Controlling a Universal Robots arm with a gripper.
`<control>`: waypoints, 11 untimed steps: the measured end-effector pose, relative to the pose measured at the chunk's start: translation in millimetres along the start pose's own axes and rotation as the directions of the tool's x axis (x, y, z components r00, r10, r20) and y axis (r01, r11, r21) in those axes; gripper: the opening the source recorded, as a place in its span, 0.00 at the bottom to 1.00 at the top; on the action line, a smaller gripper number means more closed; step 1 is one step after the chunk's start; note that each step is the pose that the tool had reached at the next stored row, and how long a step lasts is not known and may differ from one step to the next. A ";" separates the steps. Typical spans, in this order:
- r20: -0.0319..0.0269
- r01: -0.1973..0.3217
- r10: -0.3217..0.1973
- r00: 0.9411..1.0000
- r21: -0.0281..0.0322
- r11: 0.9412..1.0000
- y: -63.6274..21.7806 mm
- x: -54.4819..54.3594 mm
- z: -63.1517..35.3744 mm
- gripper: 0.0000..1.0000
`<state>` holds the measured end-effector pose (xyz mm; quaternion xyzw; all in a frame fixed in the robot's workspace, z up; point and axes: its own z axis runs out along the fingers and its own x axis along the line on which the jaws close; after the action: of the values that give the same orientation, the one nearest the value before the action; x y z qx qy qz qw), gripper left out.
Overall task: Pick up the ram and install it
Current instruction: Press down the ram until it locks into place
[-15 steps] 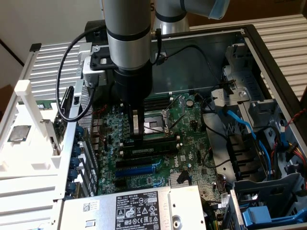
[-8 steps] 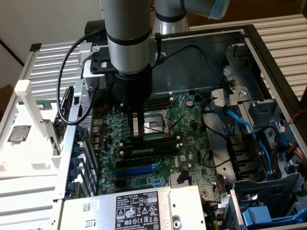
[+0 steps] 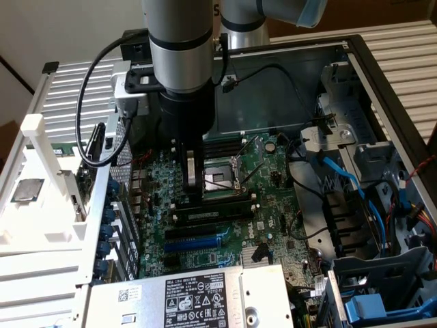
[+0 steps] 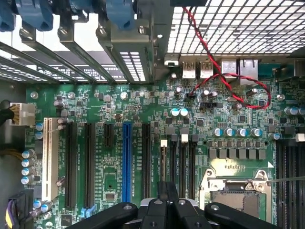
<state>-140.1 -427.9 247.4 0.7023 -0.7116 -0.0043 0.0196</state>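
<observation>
My gripper (image 3: 193, 186) hangs straight down over the motherboard (image 3: 270, 205) inside the open computer case, fingers shut together with nothing held between them. Its tips sit right at the row of long black memory slots (image 3: 212, 213), beside the processor socket (image 3: 220, 179). A long thin strip, apparently the ram (image 3: 222, 197), stands on edge in the slot farthest from the socket, directly under the fingertips. In the wrist view the shut gripper (image 4: 167, 187) points down onto a thin edge in one memory slot (image 4: 164, 164); whether the tips touch it I cannot tell.
A blue expansion slot (image 3: 194, 240) (image 4: 126, 162) lies past the memory slots. The grey power supply (image 3: 191, 297) is at the front. Blue cables (image 3: 341, 179) and drive cages crowd the exterior view's right. A red wire (image 4: 224, 83) loops near the rear ports.
</observation>
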 end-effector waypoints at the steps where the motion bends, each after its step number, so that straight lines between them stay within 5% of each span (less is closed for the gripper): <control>1: 0.000 -0.001 0.001 1.000 0.000 1.000 -0.5 0.1 -2.4 0.10; 11: 0.004 -0.117 0.117 0.993 0.002 0.993 -0.6 0.1 -7.8 0.10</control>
<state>-139.2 -427.9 255.2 0.6593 -0.7517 -0.0038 0.0175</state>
